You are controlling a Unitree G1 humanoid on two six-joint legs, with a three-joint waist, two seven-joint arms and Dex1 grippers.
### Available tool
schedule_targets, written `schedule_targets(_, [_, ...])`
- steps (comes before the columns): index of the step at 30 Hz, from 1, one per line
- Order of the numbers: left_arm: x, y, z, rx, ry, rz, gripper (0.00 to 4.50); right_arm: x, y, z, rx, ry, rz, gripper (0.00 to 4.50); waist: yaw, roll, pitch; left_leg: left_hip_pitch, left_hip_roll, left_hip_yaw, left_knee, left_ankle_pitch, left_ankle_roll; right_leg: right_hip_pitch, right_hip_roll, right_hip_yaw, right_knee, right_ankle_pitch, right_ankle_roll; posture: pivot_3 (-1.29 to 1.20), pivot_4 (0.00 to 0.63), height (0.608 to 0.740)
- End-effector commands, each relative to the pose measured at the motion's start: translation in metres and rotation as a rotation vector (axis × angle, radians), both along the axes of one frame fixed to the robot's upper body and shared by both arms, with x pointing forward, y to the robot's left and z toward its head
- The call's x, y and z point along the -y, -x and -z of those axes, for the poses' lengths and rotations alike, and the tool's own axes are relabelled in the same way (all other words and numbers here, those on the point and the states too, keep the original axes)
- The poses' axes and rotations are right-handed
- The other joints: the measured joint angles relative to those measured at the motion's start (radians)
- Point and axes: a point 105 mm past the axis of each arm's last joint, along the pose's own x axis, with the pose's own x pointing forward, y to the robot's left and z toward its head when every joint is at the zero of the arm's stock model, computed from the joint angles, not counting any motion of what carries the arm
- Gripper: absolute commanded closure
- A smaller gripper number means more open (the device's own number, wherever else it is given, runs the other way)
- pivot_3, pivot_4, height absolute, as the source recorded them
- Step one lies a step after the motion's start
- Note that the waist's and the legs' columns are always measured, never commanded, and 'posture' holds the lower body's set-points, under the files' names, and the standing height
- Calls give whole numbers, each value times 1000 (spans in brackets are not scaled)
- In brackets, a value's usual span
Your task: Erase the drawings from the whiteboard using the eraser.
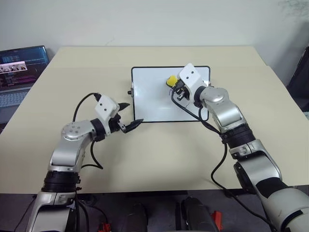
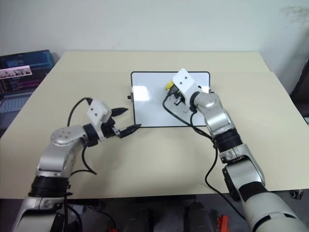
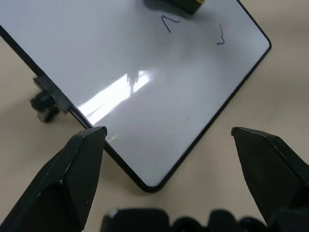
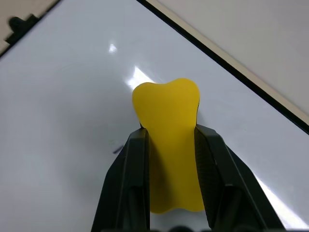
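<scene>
Here, one eraser (image 4: 169,140), two drawings (image 3: 170,22) visible.

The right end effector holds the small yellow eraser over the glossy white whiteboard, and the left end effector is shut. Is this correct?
Not quite: the left end effector is open, its black fingers wide apart in the left wrist view. The right end effector does hold the small yellow eraser over the glossy white whiteboard.

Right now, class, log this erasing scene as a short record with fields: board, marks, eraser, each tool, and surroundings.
Board: whiteboard flat on the beige table
Marks: caret and tick unerased; faint dash by the eraser
Eraser: yellow eraser over the board
Right tool: shut on the eraser
Left tool: open, at the board's near corner
Surroundings: laptop at table's left
</scene>
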Motion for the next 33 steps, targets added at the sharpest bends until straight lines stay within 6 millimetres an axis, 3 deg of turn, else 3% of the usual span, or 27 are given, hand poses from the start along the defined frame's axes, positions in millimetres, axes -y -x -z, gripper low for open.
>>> schedule_targets(1, [-3,2,-8,78,4,-15,0,-5,-5,-25,76,-10,9,3534,1,0,0,0,0,0,0,0,0,0,0,0,0,0,0,0,150,740])
schedule_targets(10, [-12,0,5,142,67,-75,0,-10,-15,-9,29,70,53,3534,-1,0,0,2,0,1,1,0,0,0,0,1,5,0,0,0,150,740])
schedule_targets(14, [-8,2,-1,154,98,-55,0,-27,-4,15,-31,149,-27,3534,0,0,0,4,0,1,3,0,0,0,0,2,10,0,0,0,150,740])
schedule_targets(20, [-9,2,-7,158,111,-41,0,-32,9,37,-93,205,-99,3534,0,-1,-1,10,0,1,3,0,0,4,1,3,13,0,0,0,150,740])
schedule_targets(23, [-8,3,-5,151,111,-32,0,-27,5,32,-77,197,-65,3534,0,-1,-1,11,0,1,3,0,0,4,1,3,13,0,0,0,150,740])
schedule_targets(30, [-7,4,2,117,100,-21,0,4,-24,-14,72,150,151,3534,1,-1,-1,12,0,1,3,1,1,5,1,3,13,0,0,0,150,740])
schedule_targets(33, [-6,4,3,109,94,-16,0,8,-29,-20,86,137,176,3534,2,-1,-1,12,0,1,3,1,1,5,1,3,13,0,0,0,150,740])
